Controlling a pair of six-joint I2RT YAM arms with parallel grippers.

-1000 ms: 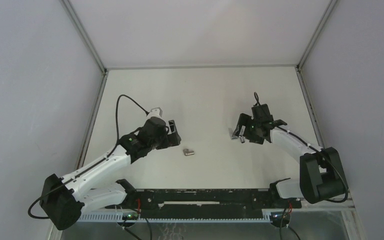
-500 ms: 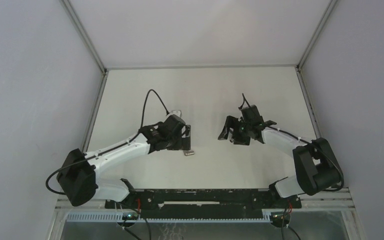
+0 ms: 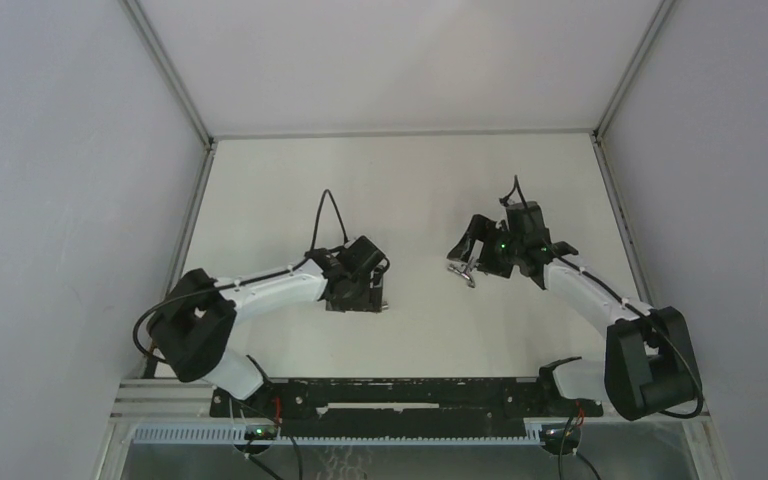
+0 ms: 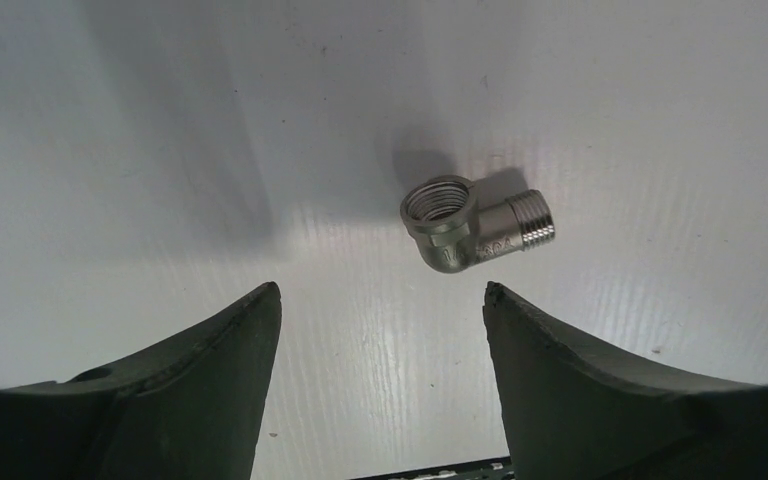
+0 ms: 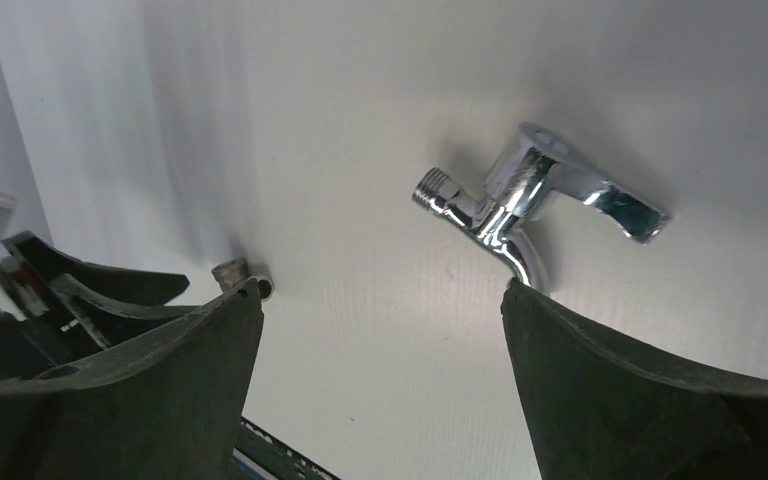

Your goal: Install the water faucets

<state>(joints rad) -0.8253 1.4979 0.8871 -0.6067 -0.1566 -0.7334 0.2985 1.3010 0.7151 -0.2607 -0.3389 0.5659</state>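
Note:
Two water faucets parts lie on the white table. A silver elbow fitting (image 4: 457, 226) with a threaded stub lies just beyond my left gripper (image 4: 380, 290), which hangs over it, open and holding nothing. In the top view this gripper (image 3: 374, 298) covers most of the fitting. A chrome faucet (image 5: 532, 199) with a flat handle lies beyond my right gripper (image 5: 382, 288), its curved spout touching the right fingertip (image 5: 516, 296) in that view. The right gripper (image 3: 467, 256) is open and empty, right above the faucet (image 3: 464, 271). The fitting (image 5: 231, 272) also peeks out beside the right gripper's left finger.
White walls close the table (image 3: 400, 180) on three sides, with metal corner strips (image 3: 175, 80). A black rail (image 3: 400, 395) runs along the near edge between the arm bases. The left gripper's fingers (image 5: 80, 290) show at the left of the right wrist view, close by.
My left arm has swung right and come down over the elbow fitting, its jaws narrowing a little. The right gripper shifted left, then back right over the faucet, still open.

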